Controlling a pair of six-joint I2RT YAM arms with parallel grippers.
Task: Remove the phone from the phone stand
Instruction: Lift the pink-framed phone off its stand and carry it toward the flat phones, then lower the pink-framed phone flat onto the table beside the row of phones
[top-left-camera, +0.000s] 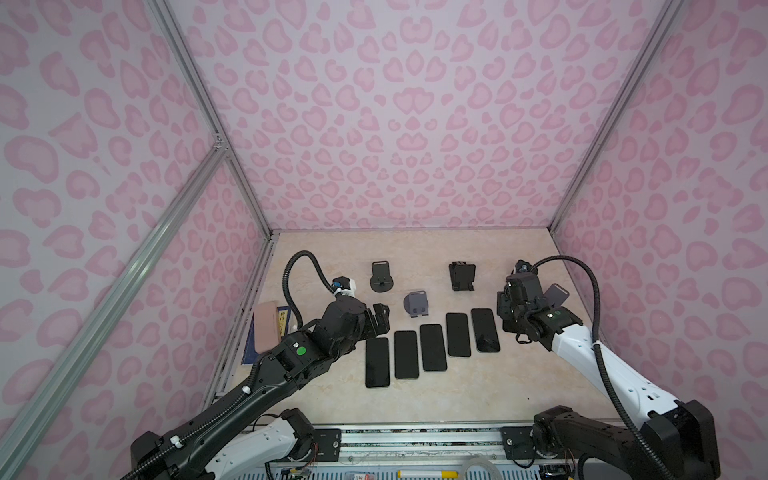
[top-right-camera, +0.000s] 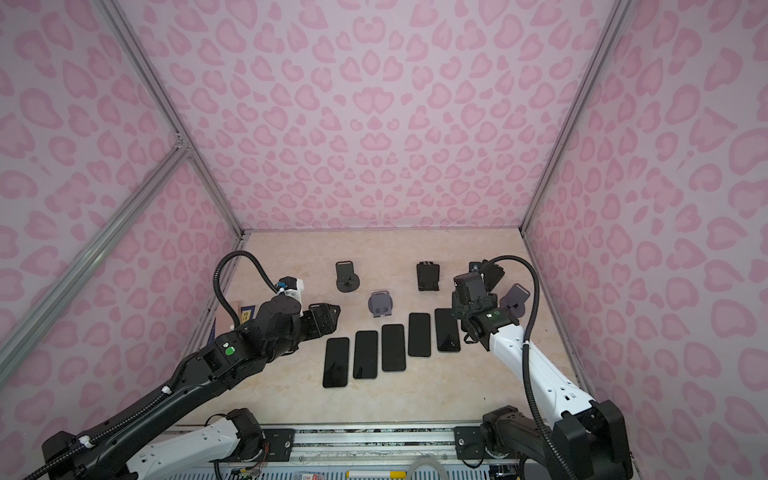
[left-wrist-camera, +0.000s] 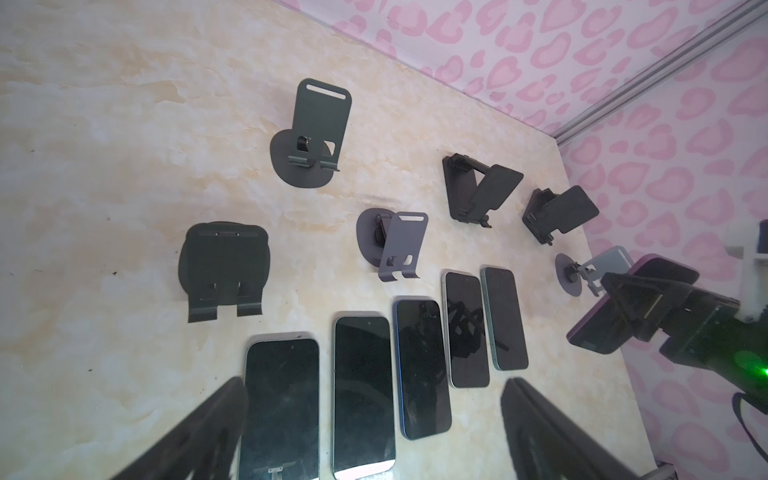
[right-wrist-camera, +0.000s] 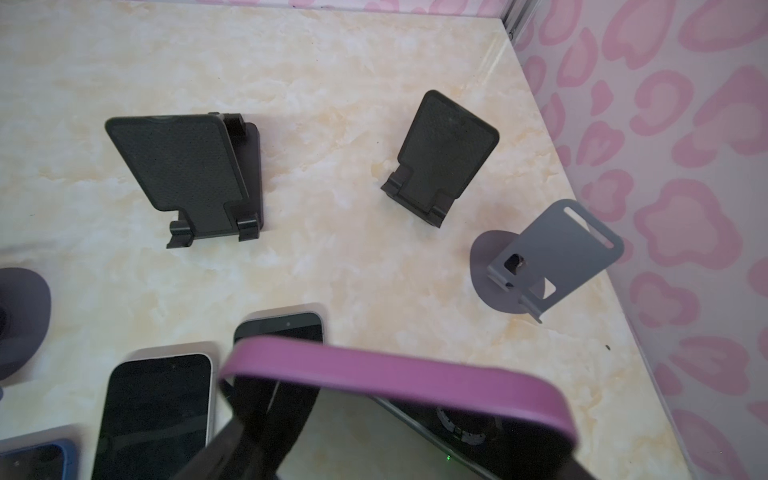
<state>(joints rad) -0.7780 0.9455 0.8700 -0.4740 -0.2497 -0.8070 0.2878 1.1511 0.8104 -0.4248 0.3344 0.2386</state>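
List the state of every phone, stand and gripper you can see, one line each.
Purple phone, gripped by the right gripper, held in the air, on no stand.
Left gripper, open, empty.
Five phones in the row, lying flat, screens up and dark.
Six stands, all empty.
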